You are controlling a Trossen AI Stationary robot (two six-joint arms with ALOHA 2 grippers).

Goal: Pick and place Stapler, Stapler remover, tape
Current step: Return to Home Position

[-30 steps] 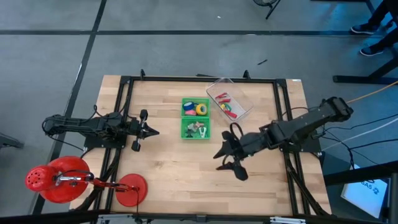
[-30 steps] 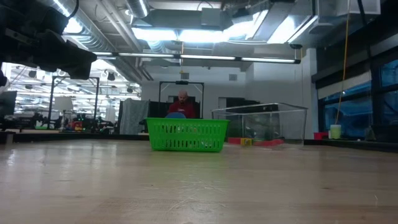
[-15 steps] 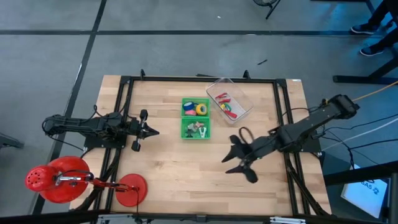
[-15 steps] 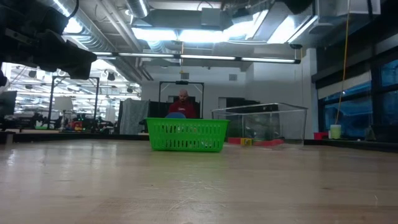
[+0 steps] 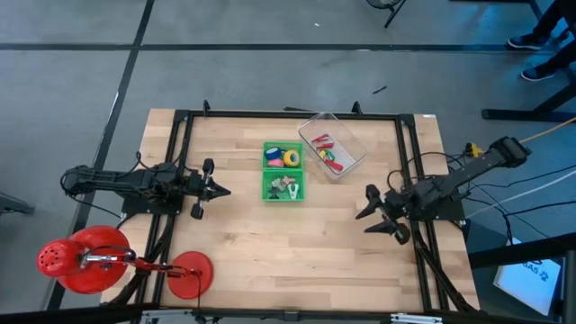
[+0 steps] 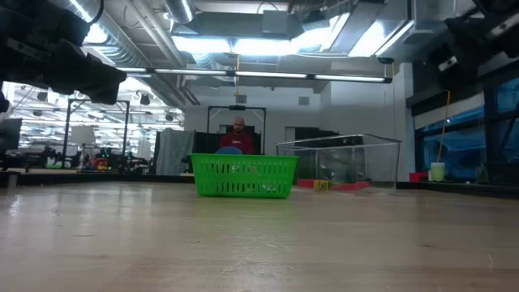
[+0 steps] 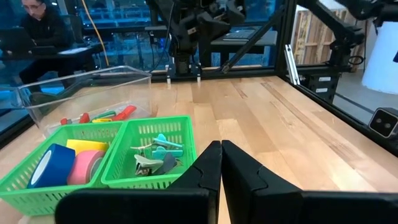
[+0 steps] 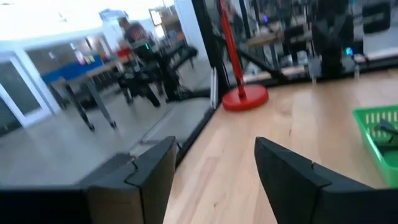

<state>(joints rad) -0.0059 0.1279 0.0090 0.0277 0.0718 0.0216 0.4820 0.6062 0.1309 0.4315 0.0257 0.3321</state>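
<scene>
High view: green basket (image 5: 283, 169) beside transparent bin (image 5: 319, 121).

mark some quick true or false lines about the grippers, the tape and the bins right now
1. The right gripper is open and holds nothing. True.
2. The left gripper is spread wide. False: its two fingers are pressed together.
3. The tape rolls lie in the transparent bin. False: they sit in one compartment of the green basket.
4. The transparent bin stands beside the green basket, on the right arm's side. True.
</scene>
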